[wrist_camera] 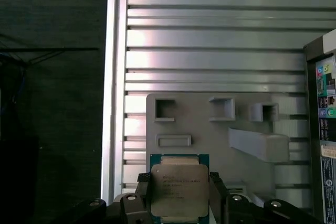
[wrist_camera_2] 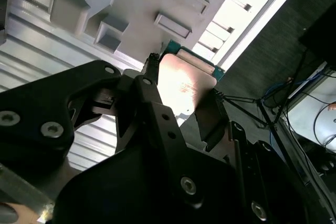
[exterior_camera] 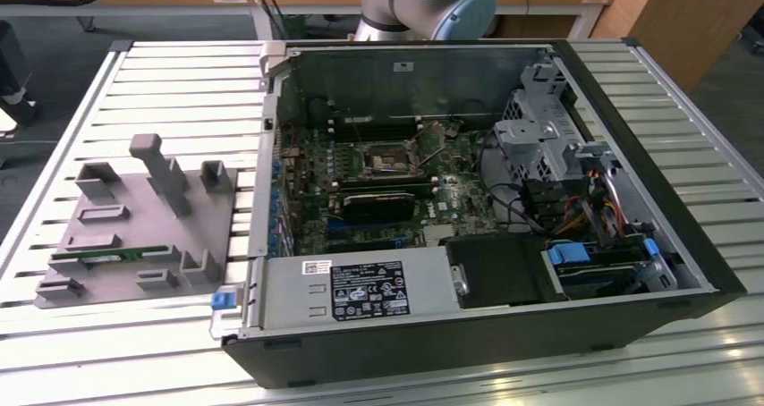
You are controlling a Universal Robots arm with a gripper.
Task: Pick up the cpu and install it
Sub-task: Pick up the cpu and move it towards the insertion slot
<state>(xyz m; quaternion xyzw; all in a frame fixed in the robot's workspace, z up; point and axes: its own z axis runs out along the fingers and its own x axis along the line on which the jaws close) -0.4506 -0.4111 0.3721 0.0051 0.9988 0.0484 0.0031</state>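
In both wrist views the hand [wrist_camera: 179, 202] is pinching the cpu [wrist_camera: 178, 182] over the grey fixture [wrist_camera: 210, 129]; the exterior view is showing the open computer case [exterior_camera: 406, 66].

Counter: a silvery metal counter [exterior_camera: 179, 71] of long parallel slats with dark grooves between them, running from the exterior view's left to its right.
Left side: a flat grey fixture plate [exterior_camera: 125, 234] lay directly on the slats, with raised blocks and posts on its top.
Right side: an open black computer case [exterior_camera: 478, 342] lay on its side on the slats, open face up, just beside the plate.
Bare slats: showed beyond the plate and along the near edge.
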